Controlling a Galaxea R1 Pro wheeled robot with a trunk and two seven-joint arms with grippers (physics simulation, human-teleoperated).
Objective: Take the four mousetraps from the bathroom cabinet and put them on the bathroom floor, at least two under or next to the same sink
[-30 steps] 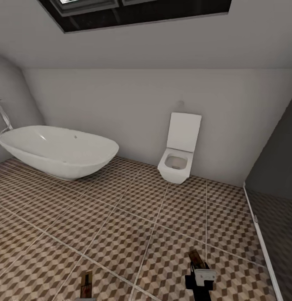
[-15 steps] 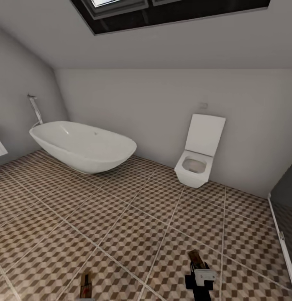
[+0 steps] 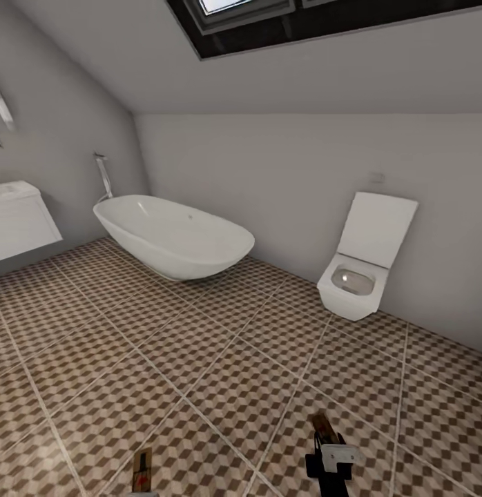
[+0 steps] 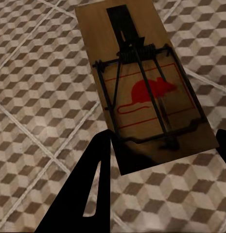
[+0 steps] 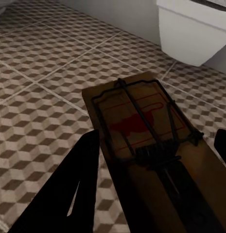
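Each gripper holds one mousetrap above the bathroom floor [image 3: 199, 373]. My left gripper [image 4: 164, 141] is shut on a brown wooden mousetrap [image 4: 142, 82] with a red mouse print and dark wire; the same mousetrap [image 3: 142, 469] pokes up at the head view's bottom edge. My right gripper [image 3: 329, 461] is shut on a second mousetrap [image 3: 324, 426], which shows closer as mousetrap [image 5: 142, 126] between the dark fingers [image 5: 81, 179]. The white sink [image 3: 12, 189] on its vanity [image 3: 23, 224] is at the far left. The cabinet is out of view.
An oval white bathtub [image 3: 175, 235] stands against the back wall with a chrome floor tap [image 3: 103, 176] behind it. A white toilet [image 3: 362, 266] hangs on the wall at right. A skylight [image 3: 268, 14] is set in the sloped ceiling. Patterned tiles stretch between them.
The camera has swung left: bathtub and toilet slid right in the picture and the white vanity with the sink came into view at left. Both grippers still hold their mousetraps.
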